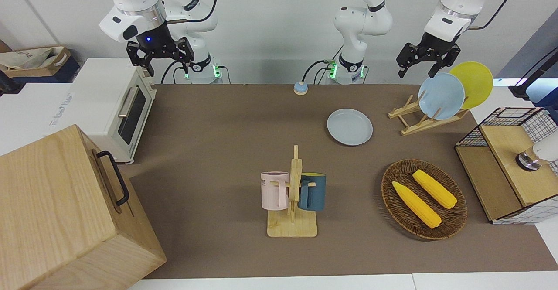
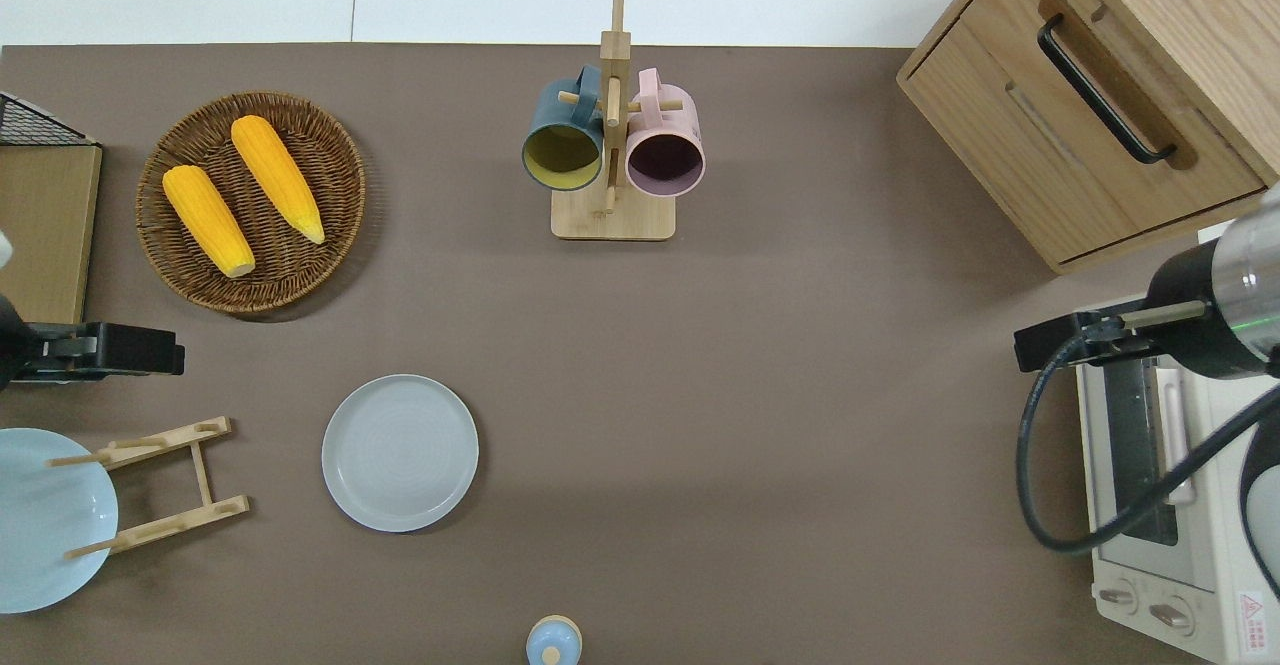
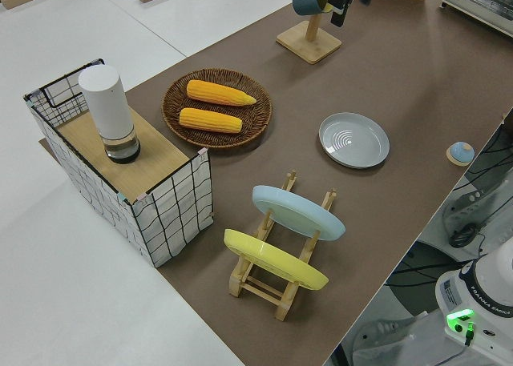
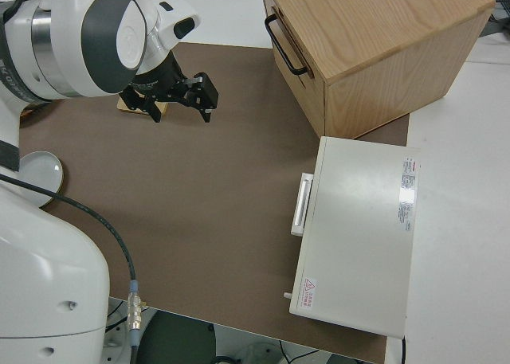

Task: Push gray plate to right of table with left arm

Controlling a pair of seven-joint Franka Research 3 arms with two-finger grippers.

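The gray plate (image 1: 349, 127) lies flat on the brown table (image 1: 218, 150), nearer to the robots than the mug stand; it also shows in the overhead view (image 2: 400, 452) and the left side view (image 3: 354, 139). My left gripper (image 1: 418, 71) is open and empty, up in the air. In the overhead view it (image 2: 110, 350) is over the table between the wicker basket and the plate rack, toward the left arm's end from the gray plate and apart from it. My right gripper (image 1: 168, 65), with the blue light, is open and parked; it also shows in the right side view (image 4: 180, 109).
A wooden rack (image 2: 115, 455) holds a sky-blue plate (image 1: 441, 96) and a yellow plate (image 1: 473, 83). A wicker basket (image 2: 330, 125) holds two corn cobs. A mug stand (image 2: 612, 145), wire basket (image 1: 505, 120), toaster oven (image 1: 126, 111), wooden cabinet (image 1: 65, 211) and small blue knob (image 2: 553, 642) stand around.
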